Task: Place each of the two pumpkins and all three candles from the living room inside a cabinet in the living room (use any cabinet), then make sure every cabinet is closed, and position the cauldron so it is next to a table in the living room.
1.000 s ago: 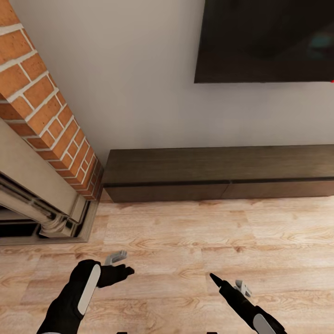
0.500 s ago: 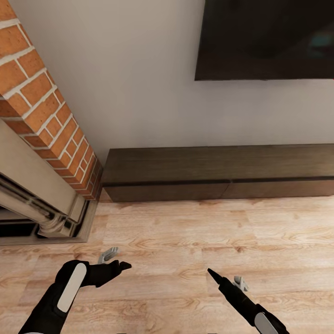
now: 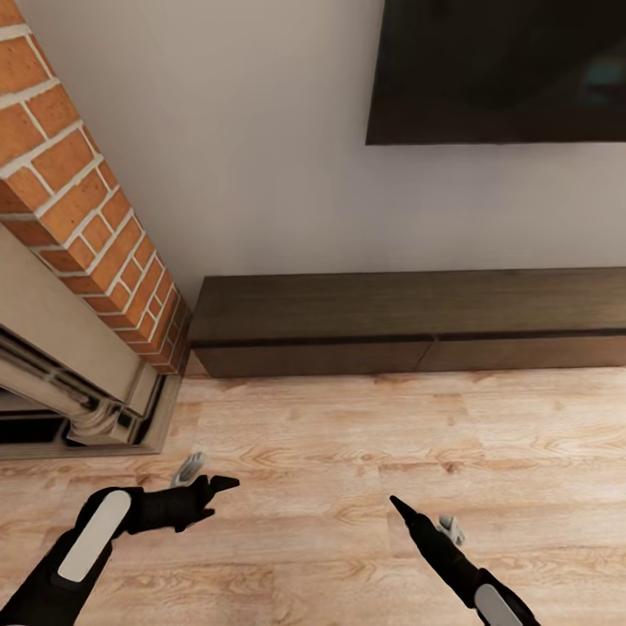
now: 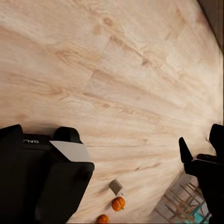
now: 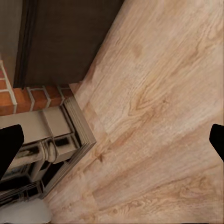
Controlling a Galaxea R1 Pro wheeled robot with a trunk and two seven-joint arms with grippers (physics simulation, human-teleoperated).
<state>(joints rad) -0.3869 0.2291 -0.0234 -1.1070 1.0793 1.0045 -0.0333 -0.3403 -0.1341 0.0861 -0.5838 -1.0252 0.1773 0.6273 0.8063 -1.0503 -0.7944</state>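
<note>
- Cabinet sitting shut ahead, panels handleless.
- Hands, left hand and right hand, hanging spread, empty.
- Risking slipping fingertips, failing to open; pumpkins lying close together.

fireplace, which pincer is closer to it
Left. The left pincer hangs over the floor just out from the fireplace base; the right pincer is farther away, on the side toward the cabinet.

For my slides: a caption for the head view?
Both grippers, left and right, hover empty over wood floor before the closed cabinet.
</note>
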